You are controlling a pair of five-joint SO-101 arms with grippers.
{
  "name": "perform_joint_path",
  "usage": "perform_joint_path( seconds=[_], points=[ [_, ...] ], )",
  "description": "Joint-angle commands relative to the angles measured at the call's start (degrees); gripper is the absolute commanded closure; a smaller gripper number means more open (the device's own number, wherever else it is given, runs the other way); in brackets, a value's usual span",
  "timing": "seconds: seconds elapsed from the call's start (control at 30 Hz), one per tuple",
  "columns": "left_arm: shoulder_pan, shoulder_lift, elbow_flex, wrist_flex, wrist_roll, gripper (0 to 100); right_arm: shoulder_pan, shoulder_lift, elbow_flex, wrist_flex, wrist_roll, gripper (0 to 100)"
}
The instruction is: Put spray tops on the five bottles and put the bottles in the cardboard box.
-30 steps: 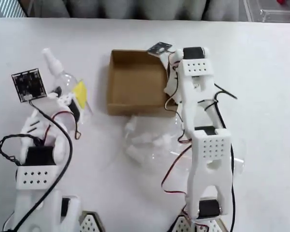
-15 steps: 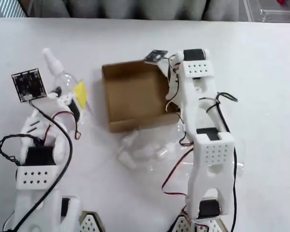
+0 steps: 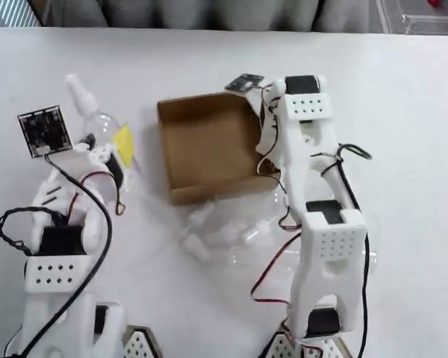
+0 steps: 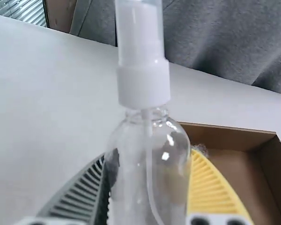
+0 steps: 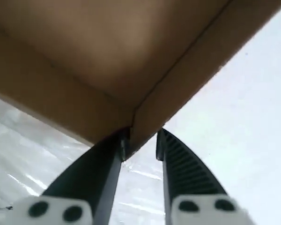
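A clear bottle (image 4: 147, 154) with a white spray top (image 4: 141, 61) stands upright in my left gripper (image 4: 150, 192), which is shut on it between a grey and a yellow finger. In the high view that bottle (image 3: 98, 119) is left of the cardboard box (image 3: 209, 145). My right gripper (image 5: 139, 140) straddles the box's near right corner, shut on the box wall (image 5: 145, 117). Several loose clear bottles and white tops (image 3: 220, 231) lie in crinkled clear plastic just in front of the box. The box's floor is bare.
The right arm (image 3: 313, 171) stretches along the box's right side, with red and black wires hanging by it. The left arm's base (image 3: 56, 261) fills the near left. White table (image 3: 403, 97) lies open to the far right and back.
The box has swung and its left side has come nearer with my right gripper on its corner. The loose bottles in front have shifted with it. The left arm has kept still.
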Motion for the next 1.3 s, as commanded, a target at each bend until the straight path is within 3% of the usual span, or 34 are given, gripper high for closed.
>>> perform_joint_path(
  seconds=[0.0,0.17,0.4,0.73,0.97,1.13,1.27],
  points=[
    [-0.4,-0.04,-1.93,-1.76,0.44,98,0.31,-6.99,1.49,1.27,-8.18,98.1],
    [-0.4,-0.04,-1.93,-1.76,0.44,98,0.75,-11.47,6.95,1.27,-17.05,95.4],
    [-0.4,0.04,-1.85,-1.67,0.44,98,0.75,-16.22,14.51,1.27,-21.01,94.9],
    [-0.4,0.22,-1.85,-1.67,0.44,98,-2.68,-19.91,14.51,-1.1,-21.27,94.9],
    [-0.4,0.22,-1.85,-1.67,0.44,98,-2.15,-16.31,15.56,-8.13,-21.63,94.5],
    [-0.4,0.22,-1.85,-1.67,0.44,98,-1.8,-10.07,15.38,-10.51,-21.71,84.9],
    [-0.4,0.22,-1.85,-1.67,0.44,98,-1.63,-8.84,14.86,-10.42,-21.71,90.5]
  ],
)
